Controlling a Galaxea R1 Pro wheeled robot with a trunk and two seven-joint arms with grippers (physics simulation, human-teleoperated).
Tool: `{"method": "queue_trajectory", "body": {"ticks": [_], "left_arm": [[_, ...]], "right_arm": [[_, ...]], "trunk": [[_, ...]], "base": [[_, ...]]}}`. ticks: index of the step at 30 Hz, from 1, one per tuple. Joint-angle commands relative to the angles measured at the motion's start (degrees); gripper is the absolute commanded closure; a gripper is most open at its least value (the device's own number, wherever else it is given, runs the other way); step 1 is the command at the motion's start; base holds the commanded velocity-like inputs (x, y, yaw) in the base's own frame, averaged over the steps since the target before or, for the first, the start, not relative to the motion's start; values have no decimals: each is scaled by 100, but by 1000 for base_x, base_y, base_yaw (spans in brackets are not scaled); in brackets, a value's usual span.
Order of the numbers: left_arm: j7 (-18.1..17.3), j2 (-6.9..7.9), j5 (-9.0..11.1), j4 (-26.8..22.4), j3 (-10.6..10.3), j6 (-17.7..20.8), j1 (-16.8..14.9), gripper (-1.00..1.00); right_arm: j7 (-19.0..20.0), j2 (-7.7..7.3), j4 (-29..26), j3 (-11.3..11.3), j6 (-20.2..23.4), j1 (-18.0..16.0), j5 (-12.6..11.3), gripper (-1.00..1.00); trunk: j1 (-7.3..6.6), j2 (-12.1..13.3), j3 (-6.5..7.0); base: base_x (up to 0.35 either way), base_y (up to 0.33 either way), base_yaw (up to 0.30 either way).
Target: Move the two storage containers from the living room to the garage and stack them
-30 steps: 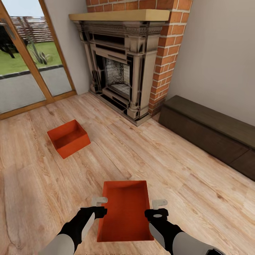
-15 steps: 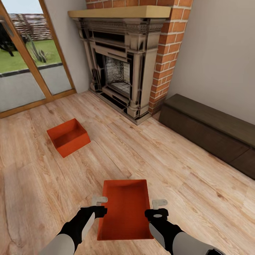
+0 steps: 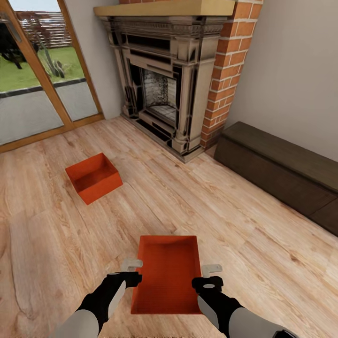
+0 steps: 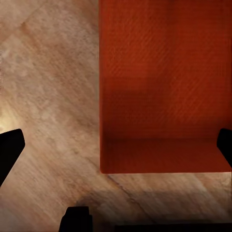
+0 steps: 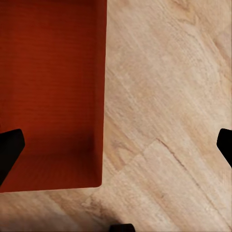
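Two orange-red storage containers lie on the living room's light wood plank floor. The near container [image 3: 166,274] sits right in front of me, lidless and empty. Over its left long wall hangs my left gripper [image 3: 132,272], open, with that wall [image 4: 103,96] between its spread fingertips [image 4: 9,150]. Along the opposite long wall my right gripper [image 3: 211,277] is open too; the wall's edge [image 5: 102,96] lies between its fingertips [image 5: 9,150]. Neither gripper grips the bin. The far container [image 3: 94,177] rests further off to the left.
A red brick fireplace [image 3: 169,80] stands ahead. A low dark wooden bench [image 3: 281,173] runs along the right wall, and a wood-framed glass door [image 3: 33,70] is at the left. Open plank floor [image 3: 211,211] lies between these.
The whole head view has shifted, so the camera moved. The near container sits slightly higher in the picture against my grippers. Both grippers stay open as before.
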Motion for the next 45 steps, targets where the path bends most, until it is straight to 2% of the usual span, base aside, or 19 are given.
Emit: {"method": "queue_trajectory", "body": {"ticks": [1,12,22,32,45], "left_arm": [[22,0,6,-12,-6,31,-1,-100],[22,-6,6,-23,0,28,-1,-100],[22,-7,4,-23,0,13,-1,-100],[22,1,4,-24,0,4,-1,-100],[22,2,6,-23,0,4,-1,-100]], "right_arm": [[-40,-3,-11,49,38,-3,-24,-100],[-38,-12,-11,49,38,-3,-24,-100],[-31,-12,-11,47,38,-3,-24,-100],[-31,-12,-11,43,38,-3,-24,-100],[-40,-12,-11,45,38,-3,-23,-100]], "trunk": [[0,-2,-11],[0,-2,-24],[0,-2,-25],[0,-2,-25],[0,-2,-25]], "base": [[0,0,69],[2,0,10],[234,0,0],[34,0,-5],[0,0,-144]]}}
